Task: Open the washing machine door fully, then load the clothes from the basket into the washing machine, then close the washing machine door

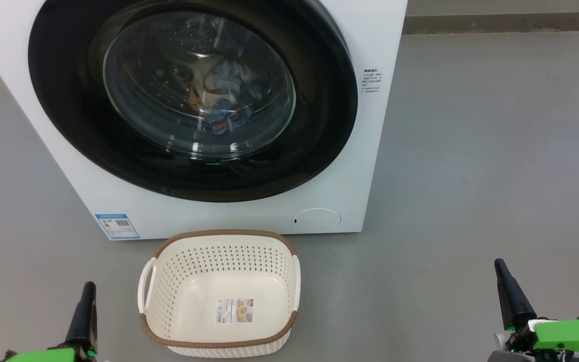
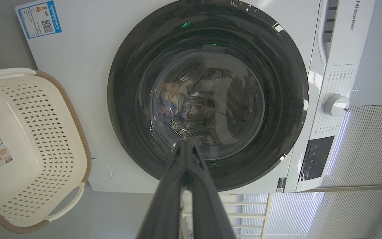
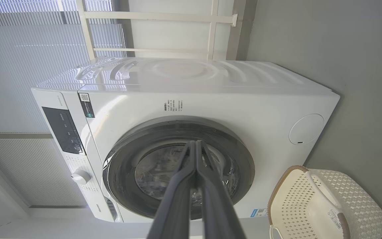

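A big white boxy front-loading washing machine [image 1: 377, 151] stands on a grey floor [image 1: 470, 176], its large round door [image 1: 319, 151] with the wide glossy black rim lying flush against the front, closed. Behind the bulging clear glass bowl at the door's centre, light blue clothes [image 1: 229, 95] with cream and orange-brown patches lie bunched inside the drum. Low on the machine's front sit a blue label sticker [image 1: 117, 226] at the left corner and a round white flap [image 1: 316, 219] towards the right.

Just in front of the machine, near but not touching it, a small cream-white perforated plastic basket [image 1: 209, 261] with a brown rim and side handles rests on the floor. Its smooth bottom shows bare around a pale label sticker [image 1: 234, 310].

The robot's left gripper [image 1: 88, 287] hangs to the left of the basket and its right gripper [image 1: 499, 264] well off to the basket's right, both clear of the basket and the machine. Each points its two long dark fingers towards the machine. In the wrist views the left gripper's fingers [image 2: 177, 172] and the right gripper's fingers [image 3: 184, 179] are pressed together to their tips, with nothing between them. A white control knob [image 2: 336, 105] and a dark panel [image 2: 315, 157] sit on the machine's upper front.
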